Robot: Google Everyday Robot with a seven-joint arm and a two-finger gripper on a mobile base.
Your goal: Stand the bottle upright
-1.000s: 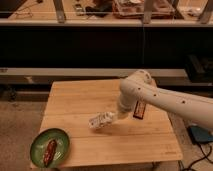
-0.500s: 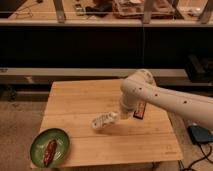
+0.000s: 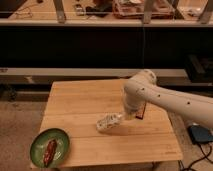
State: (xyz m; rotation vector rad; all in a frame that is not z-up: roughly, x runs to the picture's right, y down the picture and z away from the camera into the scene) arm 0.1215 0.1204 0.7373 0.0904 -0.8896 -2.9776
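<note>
The bottle (image 3: 108, 122) is small and clear with a pale label. It is held tilted above the middle of the wooden table (image 3: 80, 105). My white arm reaches in from the right. Its gripper (image 3: 126, 118) is at the bottle's right end, well above the table and holding the bottle. The arm's wrist hides the gripper's tip.
A green plate (image 3: 59, 140) holding a brown elongated item (image 3: 49, 151) sits at the table's front left corner. A dark flat packet (image 3: 142, 112) lies just behind the arm on the right. A blue object (image 3: 201, 134) lies on the floor at right. Dark shelving stands behind the table.
The bottle and the gripper have shifted slightly to the right together. The arm's pose is almost the same.
</note>
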